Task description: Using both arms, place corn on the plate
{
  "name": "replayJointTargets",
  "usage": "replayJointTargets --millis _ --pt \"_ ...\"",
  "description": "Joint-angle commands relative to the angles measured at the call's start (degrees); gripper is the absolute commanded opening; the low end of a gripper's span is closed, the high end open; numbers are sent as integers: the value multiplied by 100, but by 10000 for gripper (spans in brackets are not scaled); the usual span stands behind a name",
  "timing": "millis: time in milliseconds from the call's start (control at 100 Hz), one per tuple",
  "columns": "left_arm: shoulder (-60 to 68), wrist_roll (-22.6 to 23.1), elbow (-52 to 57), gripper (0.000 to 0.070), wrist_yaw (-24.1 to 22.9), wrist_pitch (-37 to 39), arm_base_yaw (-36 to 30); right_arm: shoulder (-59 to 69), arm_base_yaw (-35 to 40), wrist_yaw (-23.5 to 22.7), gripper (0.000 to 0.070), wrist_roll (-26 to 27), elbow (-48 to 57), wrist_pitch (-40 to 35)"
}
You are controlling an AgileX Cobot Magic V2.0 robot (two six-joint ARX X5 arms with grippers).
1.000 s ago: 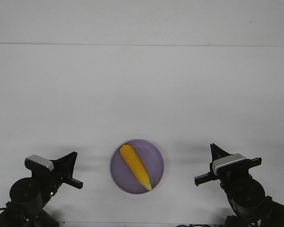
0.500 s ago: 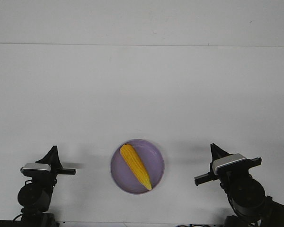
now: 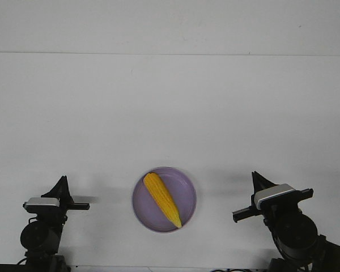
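The yellow-orange corn (image 3: 162, 199) lies on the lavender plate (image 3: 185, 187) near the table's front edge, its blunt end at the far left and its pointed tip at the near right. My left gripper (image 3: 62, 181) is at the front left, well apart from the plate, its black fingers together in a point with nothing in them. My right gripper (image 3: 256, 179) is at the front right, also apart from the plate, its fingers together in a point and holding nothing.
The white table (image 3: 170, 113) stretches back to a white wall (image 3: 170, 25). Only the plate with the corn and my two arms show on it.
My left arm swung its wrist from pointing right toward the plate to pointing straight ahead, and shifted a little left. The right arm, corn and plate did not move.
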Motion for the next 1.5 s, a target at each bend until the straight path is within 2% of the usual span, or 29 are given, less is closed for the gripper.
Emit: replayJointTargets --millis 0,590,690,780,840,900,1090,1170,1270,1490 --pt "-15 33 -118 15 -9 81 -2 15 68 28 16 15 48 55" --pt "-15 33 -118 15 -9 83 0 13 68 31 16 13 48 52" --pt "-15 33 -118 15 -9 83 0 -66 -35 94 16 -435 46 101" --pt "-15 33 -118 15 -9 83 0 -109 -634 -17 16 -625 -66 289" --pt "-15 33 -118 15 -9 83 -2 -188 -1281 -295 16 -658 -313 619" --pt "-15 33 -118 15 -9 83 0 -317 -2074 -791 16 -772 -721 1121" --pt "-15 33 -118 15 -9 131 0 -1346 -4450 -3204 16 -1357 -2702 3141" --pt "-15 33 -118 15 -7 133 0 -1921 -5143 -3862 16 -1335 -3458 3569" --pt "-15 33 -118 15 -7 133 -2 -2465 -5705 -4186 16 -1246 -4153 3705" --pt "-15 33 -118 15 -7 131 0 -3064 -6013 -4175 16 -1191 -4859 3709"
